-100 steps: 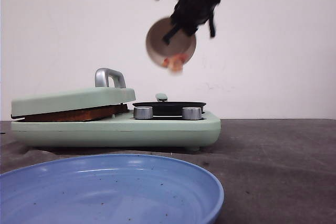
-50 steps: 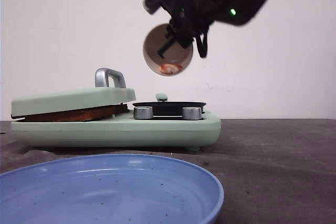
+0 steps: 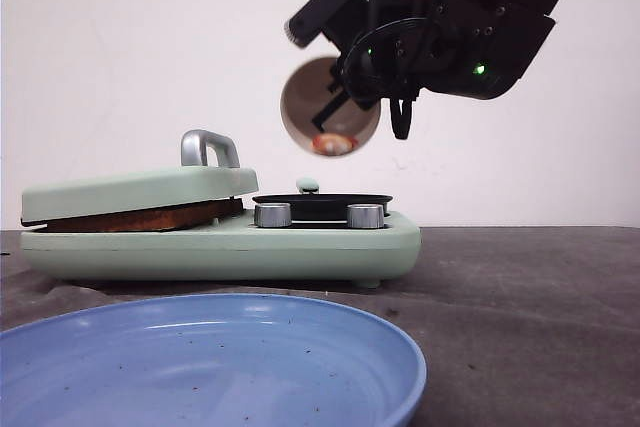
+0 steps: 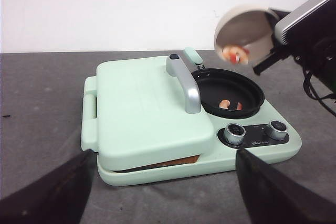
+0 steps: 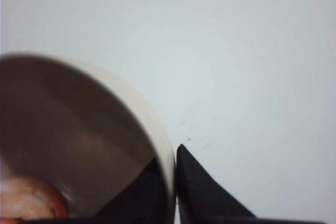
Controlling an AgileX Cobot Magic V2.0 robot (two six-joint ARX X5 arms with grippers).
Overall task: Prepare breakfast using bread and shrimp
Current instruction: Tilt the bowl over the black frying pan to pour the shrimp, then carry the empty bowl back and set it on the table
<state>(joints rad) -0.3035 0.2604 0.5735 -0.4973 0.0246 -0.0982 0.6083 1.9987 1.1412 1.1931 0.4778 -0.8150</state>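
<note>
A toasted brown edge of the bread (image 3: 140,217) (image 4: 176,160) shows between the closed lid and base of the mint-green breakfast maker (image 3: 220,242) (image 4: 142,103). High over the black pan (image 3: 322,205) (image 4: 228,90), my right gripper (image 3: 340,97) (image 5: 175,182) is shut on the rim of a tilted white bowl (image 3: 305,97) (image 4: 244,27) (image 5: 79,145). Shrimp (image 3: 333,143) (image 4: 234,54) (image 5: 29,200) lies at the bowl's lower lip. Two shrimp pieces (image 4: 231,104) lie in the pan. My left gripper (image 4: 163,192) hangs open and empty in front of the maker.
A large blue plate (image 3: 200,367) fills the near foreground. The maker has a silver lid handle (image 3: 208,147) (image 4: 185,80) and two knobs (image 3: 272,214) (image 4: 234,132). It stands on a dark grey cloth (image 3: 520,287) before a white wall.
The right arm has swung lower and rightward in the front view. The bowl has dropped slightly, and the shrimp still lies at its lower lip.
</note>
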